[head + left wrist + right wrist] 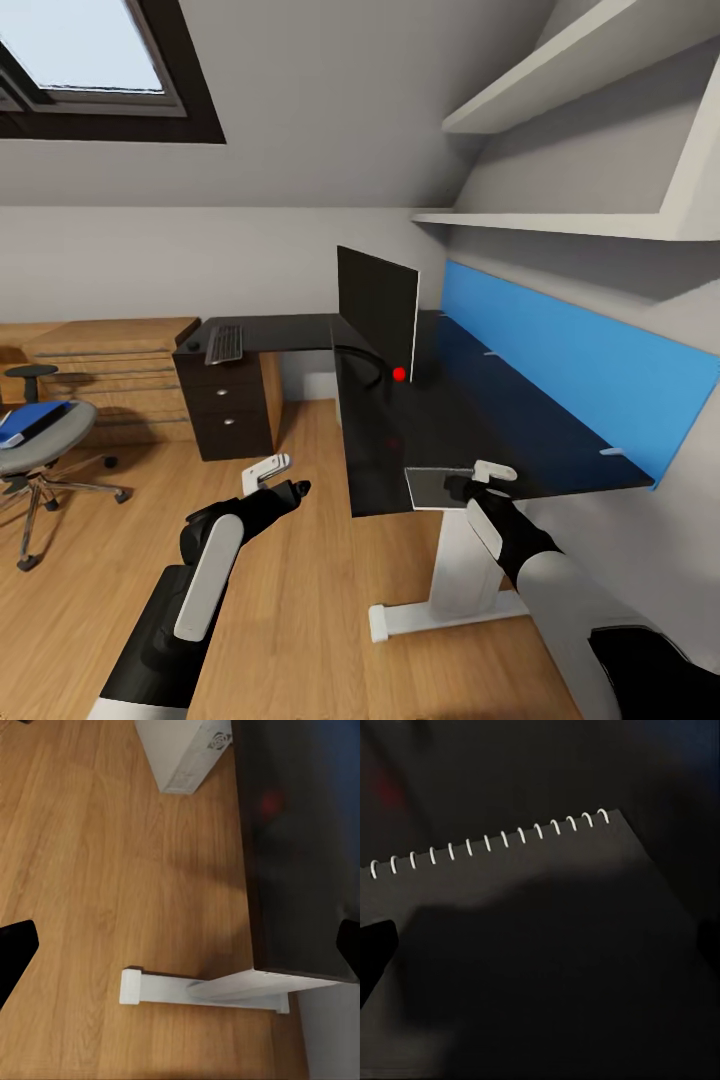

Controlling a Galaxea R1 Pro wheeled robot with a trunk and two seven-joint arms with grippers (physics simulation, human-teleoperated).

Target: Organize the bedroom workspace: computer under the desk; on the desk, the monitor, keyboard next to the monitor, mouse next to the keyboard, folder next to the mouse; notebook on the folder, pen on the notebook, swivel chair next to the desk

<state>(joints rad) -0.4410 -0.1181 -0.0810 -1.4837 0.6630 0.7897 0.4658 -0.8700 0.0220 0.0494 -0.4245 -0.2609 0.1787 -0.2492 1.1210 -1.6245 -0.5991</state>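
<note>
**Right gripper over the notebook at the desk's near end**

Right gripper (pixel 478 478) sits above the notebook (pixel 440 487), which lies flat at the near end of the desk (pixel 500 420), close to the front edge. In the right wrist view the notebook (pixel 547 960) shows a dark cover with a row of white spiral rings along one edge; dark finger tips stand at the two sides of that picture, spread apart, and whether they touch the cover cannot be told.

Left gripper (pixel 280 478) hangs over the wood floor (pixel 290 620) just off the desk's front edge, holding nothing; in the left wrist view its dark fingers (pixel 15 945) stand wide apart, with the white leg (pixel 202 988) of the desk and the computer (pixel 187 754) on the floor below.

The monitor (pixel 378 310) stands upright near the desk's inner corner, with a red dot at its lower corner. The keyboard (pixel 225 343) lies on the far left wing of the desk, and a small dark thing at its left, likely the mouse (pixel 192 345), is too small to make out. The swivel chair (pixel 45 450) stands well apart from the desk, and the folder (pixel 28 422) rests on its seat.
</note>
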